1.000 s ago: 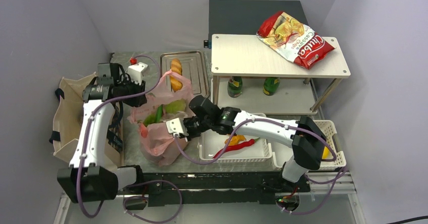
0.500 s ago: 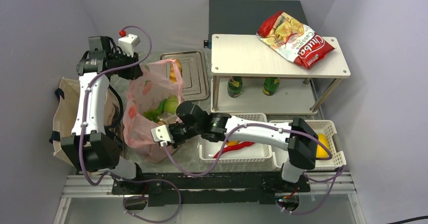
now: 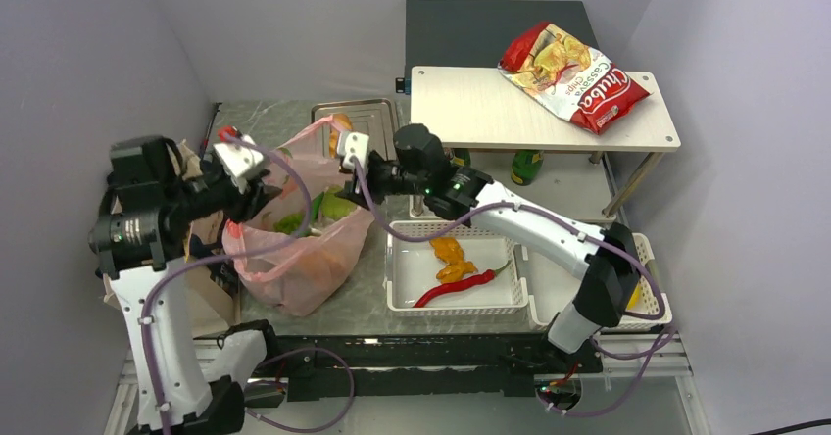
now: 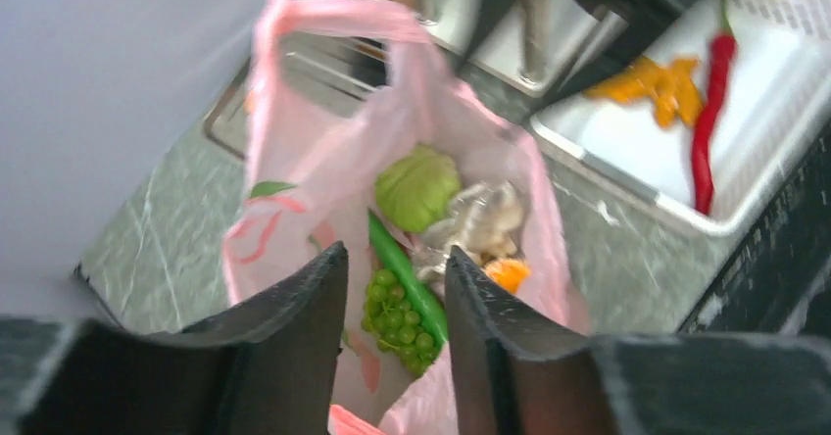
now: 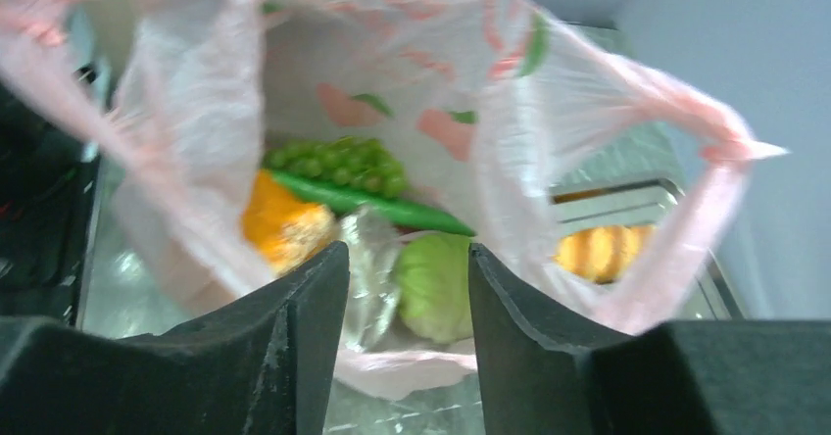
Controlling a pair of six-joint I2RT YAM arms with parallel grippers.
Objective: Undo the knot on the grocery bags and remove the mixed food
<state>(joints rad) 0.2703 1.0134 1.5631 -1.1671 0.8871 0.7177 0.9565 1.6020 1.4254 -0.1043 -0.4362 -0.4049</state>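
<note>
Left wrist view: the gaping pink carrier bag [image 4: 294, 200] is seen on the table [image 4: 162, 249] just below the part-open, empty left claw [image 4: 397, 259], green grapes [image 4: 394, 322] nearest; the right claw [image 5: 407, 259] is likewise held part-open.

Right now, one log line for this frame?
pink bag: mouth open | left pincer, right pincer: at rim, empty | grapes, cabbage: inside

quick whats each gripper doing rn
left gripper: open, fingers apart, with nothing between them.
right gripper: open, with nothing between its fingers.
</note>
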